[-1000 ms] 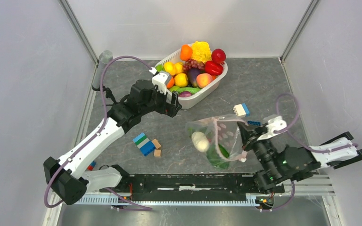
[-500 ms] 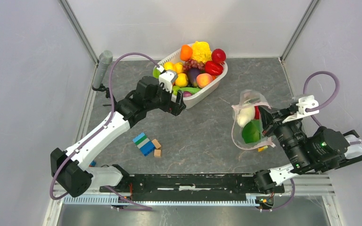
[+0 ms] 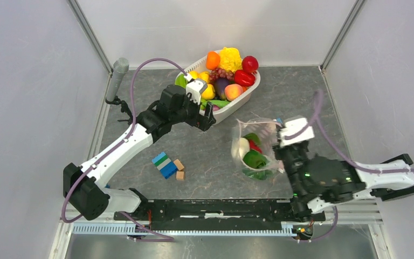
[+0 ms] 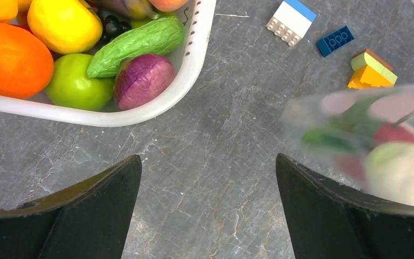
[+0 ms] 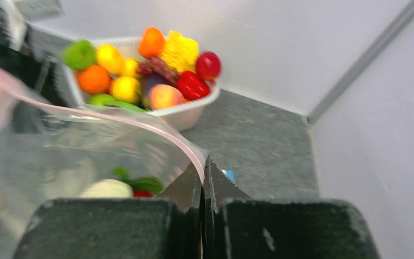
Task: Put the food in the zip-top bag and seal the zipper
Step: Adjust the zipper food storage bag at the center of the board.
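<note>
From its near-right base the right arm (image 3: 329,178) is held high, folded in toward the middle. The right fingers (image 5: 113,226) are pressed together, pinching the pale pink zipper (image 5: 140,123) at one end. The zip-top bag (image 3: 261,129) hangs crumpled just beyond them (whether its bottom touches the table cannot be told). Inside it sit a white piece (image 3: 241,147), a green piece (image 3: 255,159) and a red one (image 3: 255,145). From the right wrist the pink strip curves away to the left, blurred, and whether the mouth is sealed cannot be told.

Left of the bag, well apart, blue, green and tan blocks (image 3: 166,164) lie on the table. The left arm (image 3: 124,148) stretches diagonally from its near-left base. The left fingers (image 4: 75,221) are spread wide around nothing, over bare table just beside the near rim of the white basket (image 4: 194,65).

Farthest back, the rest of the food (image 3: 223,75) fills the basket: orange, yellow, green, purple and red pieces.
</note>
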### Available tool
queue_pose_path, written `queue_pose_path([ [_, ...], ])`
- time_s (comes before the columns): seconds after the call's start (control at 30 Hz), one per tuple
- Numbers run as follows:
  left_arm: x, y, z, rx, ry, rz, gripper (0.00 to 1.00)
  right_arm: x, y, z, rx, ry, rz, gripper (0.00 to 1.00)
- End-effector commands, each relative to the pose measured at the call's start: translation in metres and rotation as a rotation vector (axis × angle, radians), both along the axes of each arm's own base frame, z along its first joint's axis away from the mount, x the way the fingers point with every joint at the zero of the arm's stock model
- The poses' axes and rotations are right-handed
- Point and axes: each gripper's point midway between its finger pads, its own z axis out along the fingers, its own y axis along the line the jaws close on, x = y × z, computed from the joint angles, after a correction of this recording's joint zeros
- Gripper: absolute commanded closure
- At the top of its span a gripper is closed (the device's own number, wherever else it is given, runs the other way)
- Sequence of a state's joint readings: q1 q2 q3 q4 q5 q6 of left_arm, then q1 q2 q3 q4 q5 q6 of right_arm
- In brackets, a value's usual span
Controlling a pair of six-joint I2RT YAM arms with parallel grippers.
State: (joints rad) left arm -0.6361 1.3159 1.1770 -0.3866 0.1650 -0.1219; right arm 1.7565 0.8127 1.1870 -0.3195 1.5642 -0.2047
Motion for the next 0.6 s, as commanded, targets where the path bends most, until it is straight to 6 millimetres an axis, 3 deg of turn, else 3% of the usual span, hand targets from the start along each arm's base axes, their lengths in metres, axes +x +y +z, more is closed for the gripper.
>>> queue_pose_path([
  [0.0,0.005,-0.003,0.021,-0.053,-0.058,-0.001,0.0,0.018,-0.018,-0.011,-0.172,0.008,-0.274,1.0],
  [0.07,0.005,-0.001,0.02,-0.048,-0.055,0.014,0.0,0.034,-0.019,-0.026,-0.259,0.022,-0.348,1.0],
  [0.13,0.004,0.003,0.021,-0.04,-0.054,0.023,0.0,0.05,-0.029,-0.023,-0.251,0.009,-0.402,1.0],
  [0.3,0.003,0.012,0.026,-0.021,-0.077,0.044,0.0,0.079,-0.05,0.028,-0.14,-0.017,-0.403,1.0],
  [0.4,0.004,0.011,0.027,-0.023,-0.079,0.039,0.0,0.077,-0.073,0.05,-0.106,-0.03,-0.429,1.0],
  [0.47,0.006,0.007,0.026,-0.023,-0.077,0.025,0.0,0.075,-0.08,0.055,-0.149,-0.022,-0.446,1.0],
  [0.57,0.008,0.001,0.025,-0.021,-0.072,-0.002,0.0,0.075,-0.088,0.034,-0.284,0.035,-0.54,1.0],
])
